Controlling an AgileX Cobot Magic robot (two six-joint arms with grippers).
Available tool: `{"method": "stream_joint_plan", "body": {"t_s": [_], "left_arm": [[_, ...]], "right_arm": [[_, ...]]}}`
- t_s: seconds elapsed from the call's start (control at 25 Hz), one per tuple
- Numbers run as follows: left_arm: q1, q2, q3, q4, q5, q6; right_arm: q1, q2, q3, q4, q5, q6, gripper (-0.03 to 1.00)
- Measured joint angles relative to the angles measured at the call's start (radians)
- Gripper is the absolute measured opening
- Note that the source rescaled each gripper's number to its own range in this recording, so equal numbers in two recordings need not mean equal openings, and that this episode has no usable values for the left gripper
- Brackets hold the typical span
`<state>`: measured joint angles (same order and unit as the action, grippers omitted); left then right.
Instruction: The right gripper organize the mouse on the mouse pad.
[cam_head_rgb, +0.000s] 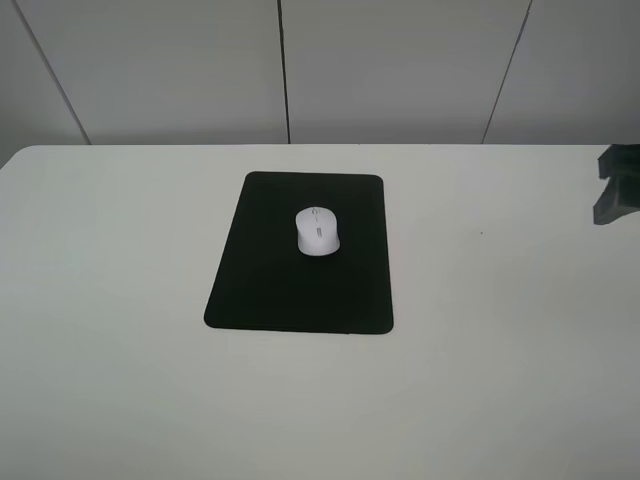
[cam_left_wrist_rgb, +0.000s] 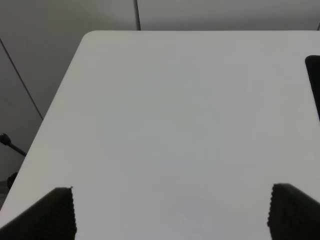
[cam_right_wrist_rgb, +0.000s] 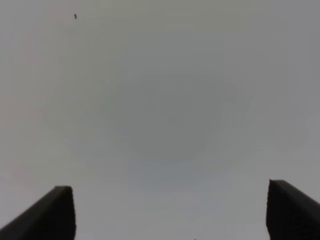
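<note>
The white mouse (cam_head_rgb: 318, 231) lies on the upper middle part of the black mouse pad (cam_head_rgb: 290, 290), which sits in the middle of the white table. My right gripper (cam_head_rgb: 618, 190) shows only as a dark piece at the right edge of the exterior view, far from the pad. In the right wrist view its fingers (cam_right_wrist_rgb: 55, 212) are spread wide over bare table, holding nothing. My left gripper (cam_left_wrist_rgb: 170, 212) is open and empty over the left part of the table; a corner of the pad (cam_left_wrist_rgb: 315, 82) shows at that view's edge. The left arm is out of the exterior view.
The white table (cam_head_rgb: 120, 350) has its rounded far left corner (cam_left_wrist_rgb: 92, 35) in view. Grey wall panels (cam_head_rgb: 400, 70) stand behind it. A small dark speck (cam_head_rgb: 481, 235) lies on the table to the right of the pad.
</note>
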<state>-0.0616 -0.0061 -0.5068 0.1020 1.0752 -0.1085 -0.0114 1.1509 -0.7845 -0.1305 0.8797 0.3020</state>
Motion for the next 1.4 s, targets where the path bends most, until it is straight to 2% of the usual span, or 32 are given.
{"method": "stream_joint_plan", "body": {"t_s": [0.48, 0.72, 0.96, 1.4], "left_arm": [[0.000, 0.000, 0.000, 0.000, 0.000, 0.000], [0.000, 0.000, 0.000, 0.000, 0.000, 0.000], [0.000, 0.000, 0.000, 0.000, 0.000, 0.000], [0.000, 0.000, 0.000, 0.000, 0.000, 0.000]], "right_arm": [[0.000, -0.642, 0.140, 0.000, 0.079, -0.011, 0.79], [0.000, -0.870, 0.204, 0.000, 0.123, -0.079, 0.79], [0.000, -0.993, 0.214, 0.001, 0.137, -0.088, 0.79], [0.000, -1.038, 0.251, -0.017, 0.165, -0.088, 0.79]]}}
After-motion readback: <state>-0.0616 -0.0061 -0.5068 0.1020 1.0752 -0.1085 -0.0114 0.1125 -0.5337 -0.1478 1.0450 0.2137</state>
